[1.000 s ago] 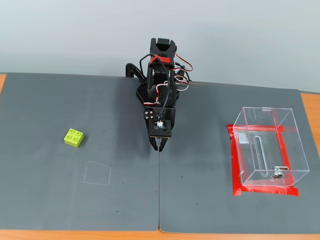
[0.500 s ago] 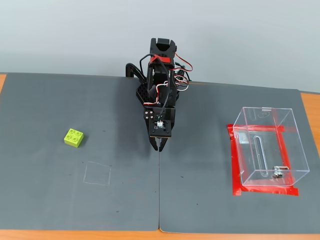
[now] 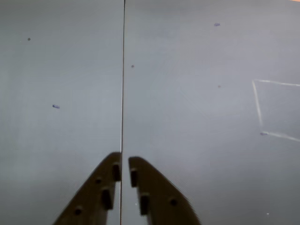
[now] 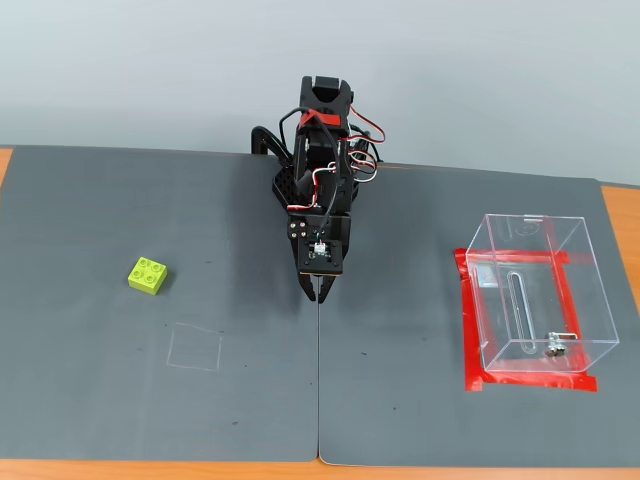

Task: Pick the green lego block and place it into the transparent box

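Here, a black robot arm (image 4: pixel 322 150) sits folded at the far middle of a dark grey mat (image 4: pixel 150 400) on the surface, its end effector (image 4: pixel 316 291) pointing down at the seam (image 4: pixel 318 380) where two mat sheets meet. In the wrist view the end effector (image 3: pixel 124 168) shows two dark fingers (image 3: pixel 101 192) drawn almost together, a thin sliver of mat between their tips and nothing gripped; from that close angle it looks clenched, though whether the tips actually touch is hard to make out. The green lego block (image 4: pixel 148 276) lies well off to the left in the fixed view, alone on the mat, studs up, well apart from the arm. A faint chalk-like square outline (image 4: pixel 195 347) is drawn on the mat near the block, toward the front edge; three of its lines (image 3: pixel 259 108) appear at the right edge of the wrist view. The transparent box (image 4: pixel 540 295) stands upright at the right side of the mat, set on a frame of red tape (image 4: pixel 468 330), with a long slot (image 4: pixel 517 310) in its floor and a small metal latch (image 4: pixel 554 345) low on it. The box is empty. Orange-brown surface (image 4: pixel 620 215) shows past the mat's right edge.
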